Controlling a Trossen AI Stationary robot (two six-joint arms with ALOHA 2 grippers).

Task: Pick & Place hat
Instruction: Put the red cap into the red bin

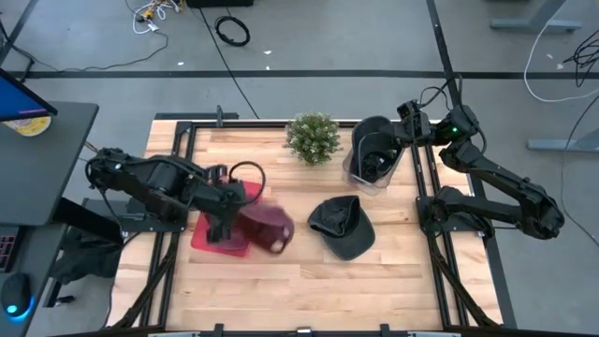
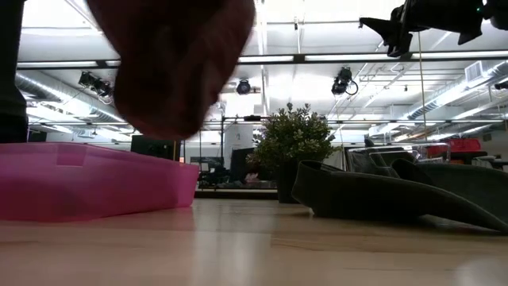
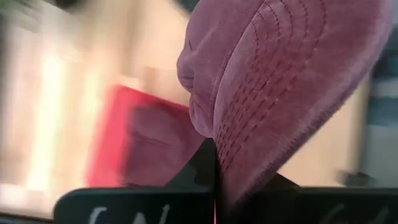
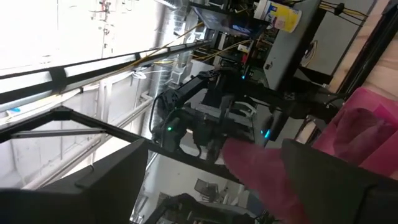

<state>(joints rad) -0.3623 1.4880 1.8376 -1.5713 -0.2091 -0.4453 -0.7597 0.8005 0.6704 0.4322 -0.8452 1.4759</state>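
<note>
A maroon cap (image 1: 270,226) hangs in my left gripper (image 1: 226,223), partly above a pink bin (image 1: 217,241) on the table's left half. In the low view the cap (image 2: 175,63) is in the air above the bin (image 2: 87,181). A dark grey cap (image 1: 342,227) lies flat on the wood right of centre, touched by no gripper. My right gripper (image 1: 408,120) waits open, high over the table's far right corner, beside a clear container (image 1: 372,161) with a black hat in it. My left gripper (image 3: 239,177) is shut on the maroon cap's stitched brim (image 3: 249,137), pinched between the two fingers (image 3: 202,168). The fingers come from above, pointing down. The cap is lifted clear and its crown (image 3: 205,68) hangs beyond the fingers, over the bin's right edge.
A small potted plant (image 1: 314,138) stands at the far edge, centre. The clear container sits right of it. Bare wood (image 1: 309,276) lies along the near edge. Black frame rails (image 1: 426,201) border the table on both sides.
</note>
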